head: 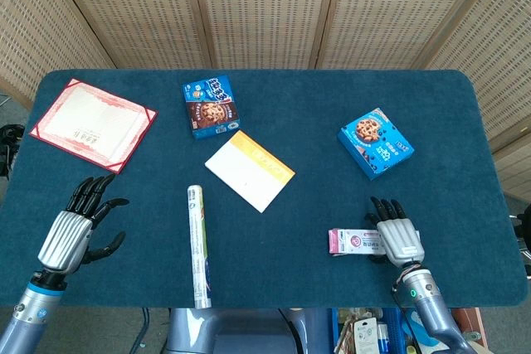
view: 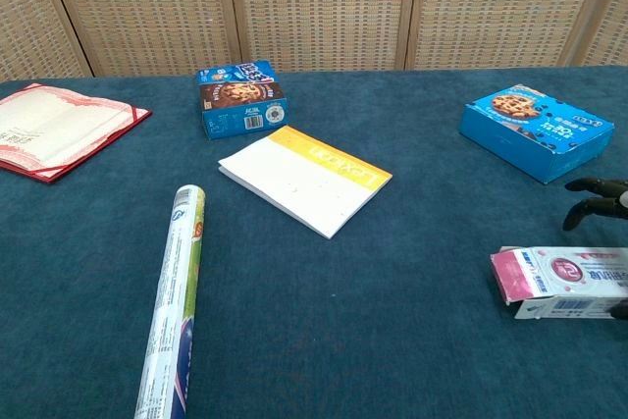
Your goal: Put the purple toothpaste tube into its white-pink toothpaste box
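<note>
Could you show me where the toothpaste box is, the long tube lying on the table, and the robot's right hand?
toothpaste box (view: 564, 283), chest view, on its side face near the pink end.
tube (head: 197, 244), head view, on the middle of its length.
right robot hand (head: 399, 238), head view, on the silver back of the hand.
</note>
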Robot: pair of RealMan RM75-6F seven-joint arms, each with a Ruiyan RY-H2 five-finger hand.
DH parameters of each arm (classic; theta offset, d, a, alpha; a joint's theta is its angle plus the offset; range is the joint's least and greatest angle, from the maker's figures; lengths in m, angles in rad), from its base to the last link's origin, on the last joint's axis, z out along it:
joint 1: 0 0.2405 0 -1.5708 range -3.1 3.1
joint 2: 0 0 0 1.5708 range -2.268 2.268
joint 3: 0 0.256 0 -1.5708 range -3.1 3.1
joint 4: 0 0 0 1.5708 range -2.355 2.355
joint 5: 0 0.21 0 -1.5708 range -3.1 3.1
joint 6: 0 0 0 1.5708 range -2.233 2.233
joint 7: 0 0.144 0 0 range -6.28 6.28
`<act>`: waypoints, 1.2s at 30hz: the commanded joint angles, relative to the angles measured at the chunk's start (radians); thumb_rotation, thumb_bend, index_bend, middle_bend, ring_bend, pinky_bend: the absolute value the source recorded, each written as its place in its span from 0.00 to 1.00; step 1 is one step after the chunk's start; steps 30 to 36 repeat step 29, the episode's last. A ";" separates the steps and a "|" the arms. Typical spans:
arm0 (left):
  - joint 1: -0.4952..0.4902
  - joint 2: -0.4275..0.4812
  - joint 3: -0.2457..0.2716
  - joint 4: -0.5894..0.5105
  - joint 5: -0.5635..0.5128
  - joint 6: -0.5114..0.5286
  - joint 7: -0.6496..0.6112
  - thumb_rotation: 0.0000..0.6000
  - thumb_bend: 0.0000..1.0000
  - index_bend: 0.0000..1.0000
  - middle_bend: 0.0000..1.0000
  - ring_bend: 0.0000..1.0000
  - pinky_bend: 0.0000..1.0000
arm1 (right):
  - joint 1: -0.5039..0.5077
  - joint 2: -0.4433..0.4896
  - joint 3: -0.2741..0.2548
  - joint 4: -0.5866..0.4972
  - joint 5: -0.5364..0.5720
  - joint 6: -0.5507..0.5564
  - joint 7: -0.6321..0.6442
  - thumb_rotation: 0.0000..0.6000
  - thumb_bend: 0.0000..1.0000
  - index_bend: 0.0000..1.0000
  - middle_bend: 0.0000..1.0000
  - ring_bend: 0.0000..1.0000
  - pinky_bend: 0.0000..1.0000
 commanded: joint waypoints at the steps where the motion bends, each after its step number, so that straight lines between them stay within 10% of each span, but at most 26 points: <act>1: 0.017 -0.009 0.000 0.009 0.001 0.012 0.033 1.00 0.35 0.26 0.00 0.00 0.00 | -0.006 0.009 0.007 -0.013 -0.005 0.007 -0.016 1.00 0.00 0.07 0.00 0.00 0.00; 15: 0.084 0.015 0.025 -0.003 -0.008 0.027 0.157 1.00 0.30 0.03 0.00 0.00 0.00 | -0.071 0.096 0.004 -0.124 -0.150 0.171 -0.054 1.00 0.00 0.00 0.00 0.00 0.00; 36: 0.128 0.059 0.036 -0.009 -0.019 0.026 0.164 1.00 0.30 0.02 0.00 0.00 0.00 | -0.178 0.153 -0.007 -0.065 -0.309 0.354 0.080 1.00 0.00 0.00 0.00 0.00 0.00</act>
